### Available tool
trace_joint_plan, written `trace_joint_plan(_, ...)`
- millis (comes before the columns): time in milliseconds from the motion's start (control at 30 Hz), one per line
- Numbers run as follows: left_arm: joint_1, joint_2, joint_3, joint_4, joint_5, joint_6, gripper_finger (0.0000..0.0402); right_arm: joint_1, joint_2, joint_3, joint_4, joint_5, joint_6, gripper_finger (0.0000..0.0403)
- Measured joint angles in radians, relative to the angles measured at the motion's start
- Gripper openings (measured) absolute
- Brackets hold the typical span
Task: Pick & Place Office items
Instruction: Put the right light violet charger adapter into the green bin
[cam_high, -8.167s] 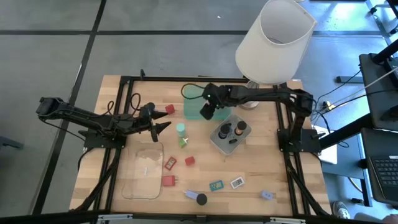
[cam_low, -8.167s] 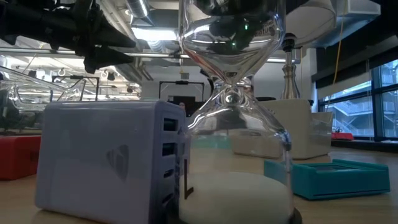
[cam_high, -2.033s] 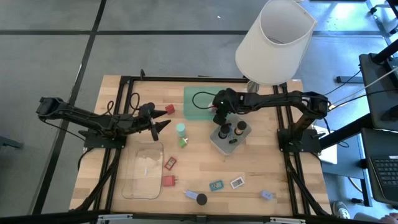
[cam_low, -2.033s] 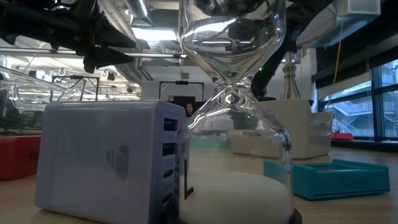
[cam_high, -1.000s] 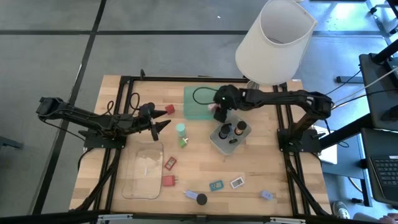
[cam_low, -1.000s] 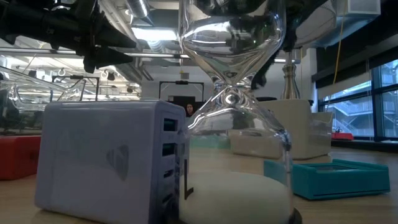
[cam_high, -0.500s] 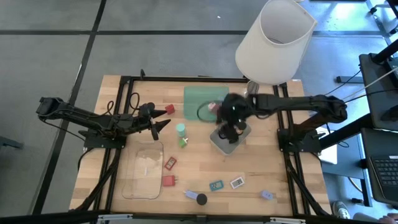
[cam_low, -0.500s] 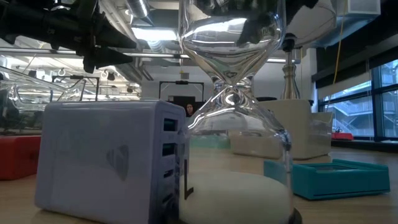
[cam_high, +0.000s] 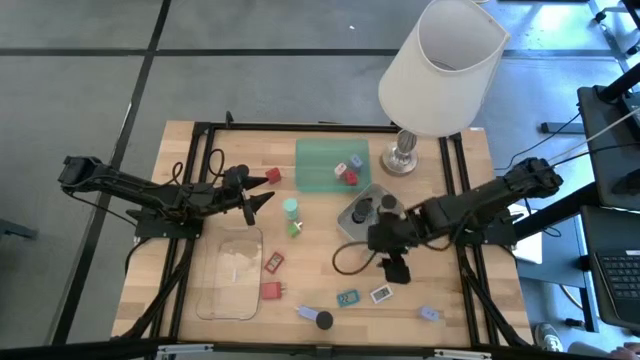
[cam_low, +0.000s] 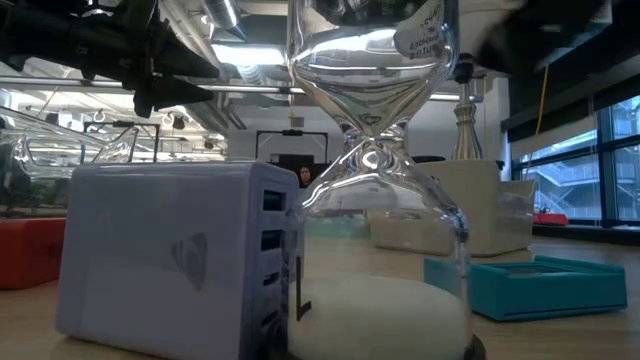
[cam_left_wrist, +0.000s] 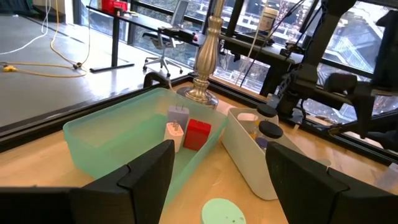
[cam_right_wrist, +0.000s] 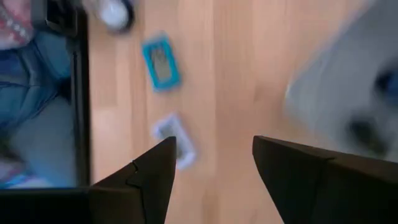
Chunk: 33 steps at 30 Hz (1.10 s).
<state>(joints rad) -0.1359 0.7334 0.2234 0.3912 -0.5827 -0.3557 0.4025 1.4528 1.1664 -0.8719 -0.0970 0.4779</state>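
In the high view my left gripper (cam_high: 262, 191) hangs open beside a red block (cam_high: 272, 175), touching nothing. My right gripper (cam_high: 394, 270) is open over bare wood on the near side of the grey tray (cam_high: 352, 232), above a white card (cam_high: 381, 294) and a teal card (cam_high: 348, 298). In the right wrist view it (cam_right_wrist: 214, 146) looks down on both cards (cam_right_wrist: 175, 138) (cam_right_wrist: 160, 63). The green tray (cam_high: 318, 160) holds a red block (cam_high: 350, 177) and two pale pieces (cam_high: 355, 160). A teal disc (cam_high: 290, 207) stands on the wood.
A clear tray (cam_high: 230, 272) lies near the left side, with a red card and a red plug beside it. An hourglass (cam_low: 375, 200) and a pale blue-grey piece (cam_low: 170, 260) stand at the near edge. The white-shaded lamp (cam_high: 440, 65) rises at the far right. Black caps sit in the grey tray.
My right arm has swung from over the green tray toward the table's near edge, passing over the grey tray, and now hangs above the cards. A red block shows in the green tray where the gripper stood. The left arm has kept still.
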Motion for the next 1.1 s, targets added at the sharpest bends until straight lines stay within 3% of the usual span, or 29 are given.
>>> trace_joint_plan(133,0.000,0.000,0.000,0.000,0.000,0.001,0.0251,0.056,0.000,0.000,-0.159,-0.004,0.271,0.0217)
trace_joint_plan(267,0.000,0.000,0.000,0.000,-0.003,0.001,0.0251,0.119,0.001,-0.030,-0.198,-0.005,0.442,0.0225)
trace_joint_plan(567,0.000,0.000,0.000,0.000,-0.013,0.003,0.0251,0.165,0.037,-0.100,-0.189,-0.117,0.817,0.0307)
trace_joint_plan(767,0.000,0.000,0.000,0.000,-0.077,0.064,0.0251,0.190,0.092,-0.106,-0.160,-0.184,0.832,0.0340)
trace_joint_plan(1100,0.000,0.000,0.000,0.001,-0.102,0.089,0.0251,0.273,0.225,-0.105,0.021,-0.267,0.775,0.0343)
